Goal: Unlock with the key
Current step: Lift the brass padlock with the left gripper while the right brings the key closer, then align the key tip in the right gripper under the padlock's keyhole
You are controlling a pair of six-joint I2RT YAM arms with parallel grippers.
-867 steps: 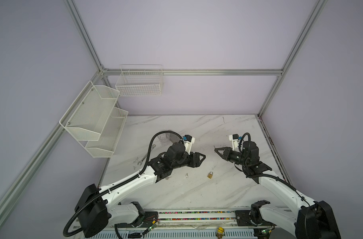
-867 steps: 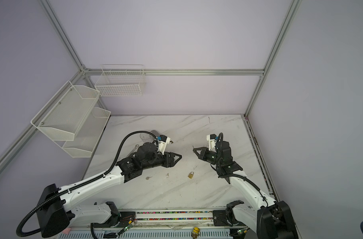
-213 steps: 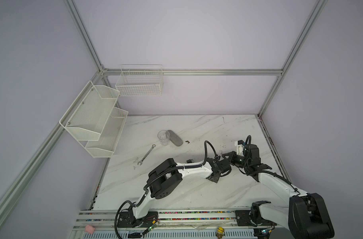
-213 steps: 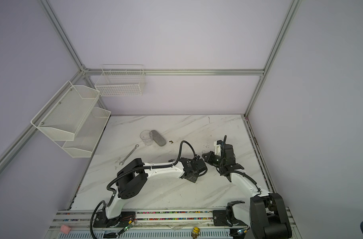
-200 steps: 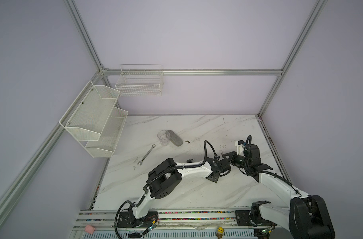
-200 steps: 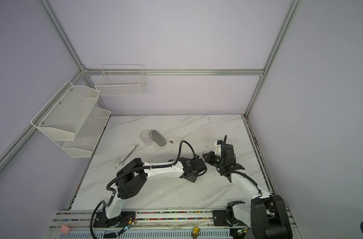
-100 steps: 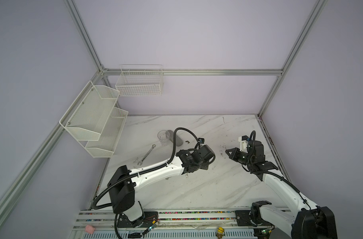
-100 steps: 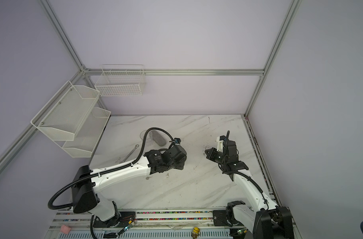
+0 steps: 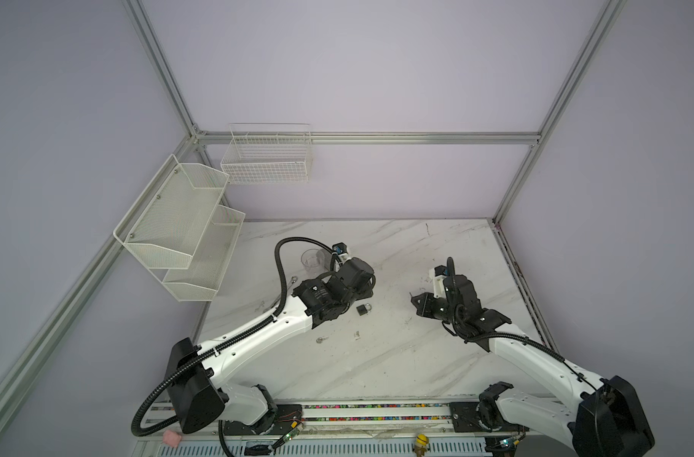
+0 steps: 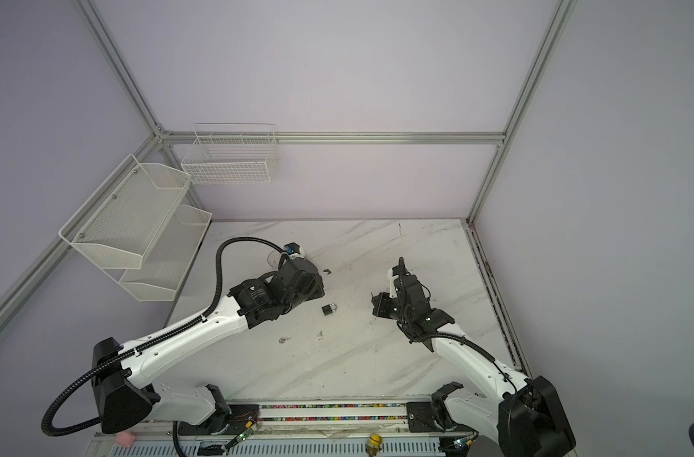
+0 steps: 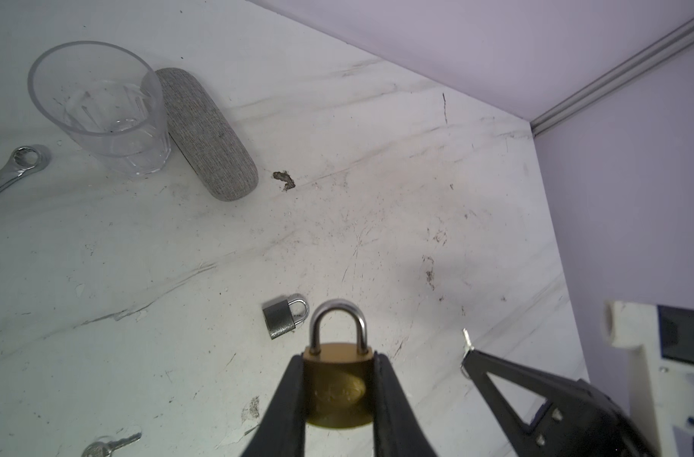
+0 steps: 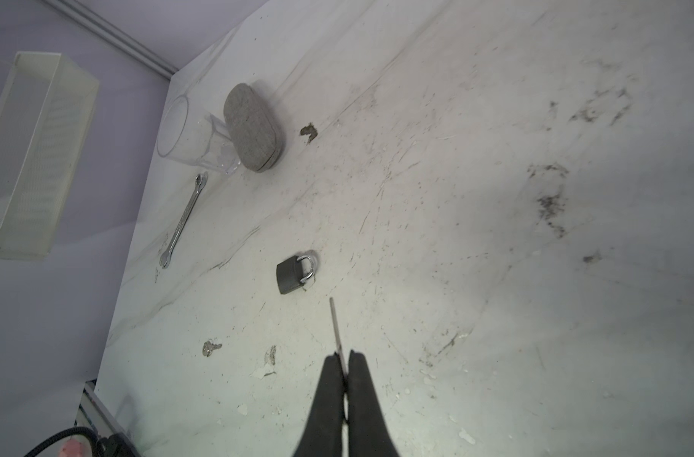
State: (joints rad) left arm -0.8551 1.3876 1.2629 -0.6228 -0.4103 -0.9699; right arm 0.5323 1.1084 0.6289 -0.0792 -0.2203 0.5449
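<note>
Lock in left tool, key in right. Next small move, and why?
Probably rotate the left tool so the underside of the brass padlock faces the key. The right tool pinches the key blade-out, apart from the padlock. The shackle points away from the left wrist, so no keyhole shows yet.

The left arm (image 9: 258,336) is stretching in from the left, the left gripper (image 11: 339,358) clamping a brass padlock (image 11: 337,385) by its body, shackle pointing forward. Opposite, the right arm (image 9: 527,356) is bending inward, the right gripper (image 12: 342,358) pinching a key (image 12: 335,324), blade pointing ahead. The two grippers are hanging well apart.
</note>
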